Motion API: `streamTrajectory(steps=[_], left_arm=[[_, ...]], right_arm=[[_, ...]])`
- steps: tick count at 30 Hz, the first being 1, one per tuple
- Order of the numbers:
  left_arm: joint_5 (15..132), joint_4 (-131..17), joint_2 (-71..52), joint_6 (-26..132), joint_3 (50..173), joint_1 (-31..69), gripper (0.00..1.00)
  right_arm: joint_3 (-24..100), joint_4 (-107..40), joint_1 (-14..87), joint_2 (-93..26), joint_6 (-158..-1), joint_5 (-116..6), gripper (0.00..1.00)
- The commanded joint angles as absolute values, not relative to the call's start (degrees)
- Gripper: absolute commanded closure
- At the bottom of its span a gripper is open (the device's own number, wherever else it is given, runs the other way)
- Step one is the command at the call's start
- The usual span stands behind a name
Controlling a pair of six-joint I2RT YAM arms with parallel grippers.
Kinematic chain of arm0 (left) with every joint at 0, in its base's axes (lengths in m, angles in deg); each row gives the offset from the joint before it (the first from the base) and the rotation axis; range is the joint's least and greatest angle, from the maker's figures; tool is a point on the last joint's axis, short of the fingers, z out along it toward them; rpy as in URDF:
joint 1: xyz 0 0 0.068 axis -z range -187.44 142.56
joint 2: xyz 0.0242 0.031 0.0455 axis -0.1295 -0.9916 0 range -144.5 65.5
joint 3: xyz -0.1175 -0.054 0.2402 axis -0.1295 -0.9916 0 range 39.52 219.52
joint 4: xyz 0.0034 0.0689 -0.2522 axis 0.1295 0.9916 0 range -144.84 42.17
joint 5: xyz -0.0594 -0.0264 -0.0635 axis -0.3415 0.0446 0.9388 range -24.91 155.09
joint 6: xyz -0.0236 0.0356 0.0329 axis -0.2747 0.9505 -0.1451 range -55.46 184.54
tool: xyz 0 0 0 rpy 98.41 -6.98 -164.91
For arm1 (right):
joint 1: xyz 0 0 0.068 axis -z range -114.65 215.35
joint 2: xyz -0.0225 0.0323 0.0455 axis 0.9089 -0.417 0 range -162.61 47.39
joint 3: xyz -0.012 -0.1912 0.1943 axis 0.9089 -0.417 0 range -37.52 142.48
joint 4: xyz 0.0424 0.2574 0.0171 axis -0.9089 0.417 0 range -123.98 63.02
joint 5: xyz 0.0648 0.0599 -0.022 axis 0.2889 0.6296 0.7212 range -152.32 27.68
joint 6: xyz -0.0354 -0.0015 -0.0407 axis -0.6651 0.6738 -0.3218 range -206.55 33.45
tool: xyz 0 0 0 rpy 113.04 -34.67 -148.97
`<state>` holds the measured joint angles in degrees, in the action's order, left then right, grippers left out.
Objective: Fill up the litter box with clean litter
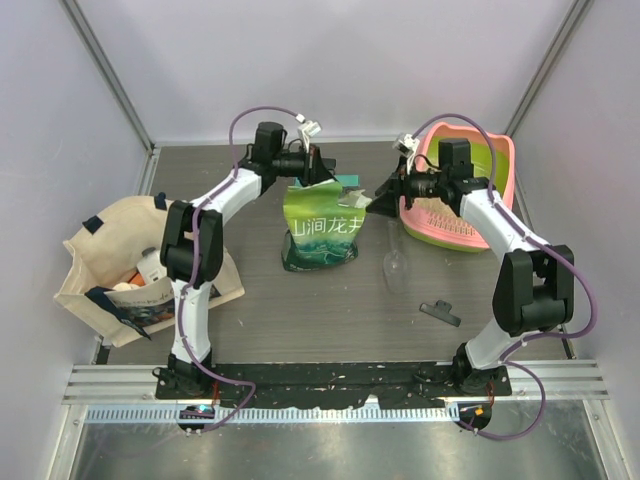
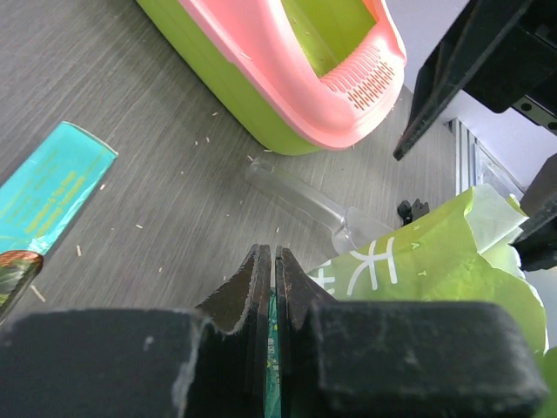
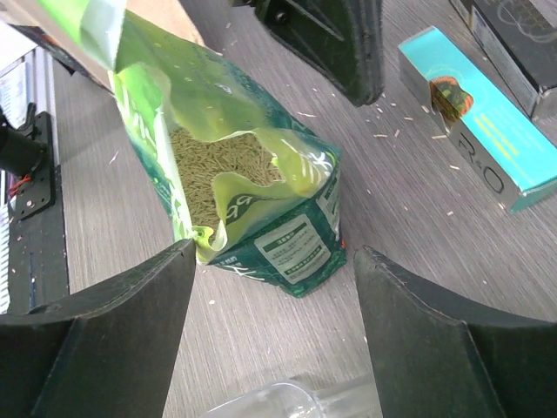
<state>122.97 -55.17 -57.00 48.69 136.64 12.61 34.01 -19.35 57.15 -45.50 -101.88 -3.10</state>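
In my left wrist view I log:
- my left tool (image 2: 272, 252), jaws pressed together on an edge of the green bag (image 2: 418, 270), lower right
- the litter box (image 2: 287, 78), pink rim over lime base, top centre
- a clear scoop (image 2: 305, 196) lying on the counter (image 2: 130, 104) between them
- a teal carton (image 2: 52, 187) at the left edge

Pink along the rim of the litter box (image 1: 445, 232) at upper right, lime green inside. Green with white characters on the bag (image 1: 320, 235) at centre; pale beige for the clean litter (image 3: 218, 170) within. Beige on the tote (image 1: 100, 250) at left. Grey streaked grain across the table (image 1: 330, 310).
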Motion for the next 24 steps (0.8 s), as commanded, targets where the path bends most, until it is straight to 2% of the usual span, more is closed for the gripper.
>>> streamTrajectory(steps=[1,10,19,24], left_arm=[[121.69,-45.27,-54.12,56.7,142.34,11.63,0.91],[119.41,-33.4,-54.82,61.99,147.0,11.45,0.91],[117.47,-26.72,-55.96,66.39,151.05,11.45,0.91],[116.94,-23.99,-55.53,68.15,151.31,11.45,0.91]], right_arm=[[35.87,-21.76,57.09,-45.33,-107.11,4.21,0.21],[35.69,-26.76,57.09,-46.39,-109.66,11.86,0.2],[34.29,-29.49,55.77,-49.2,-116.34,12.75,0.2],[33.41,-36.93,55.6,-51.22,-115.2,12.04,0.2]])
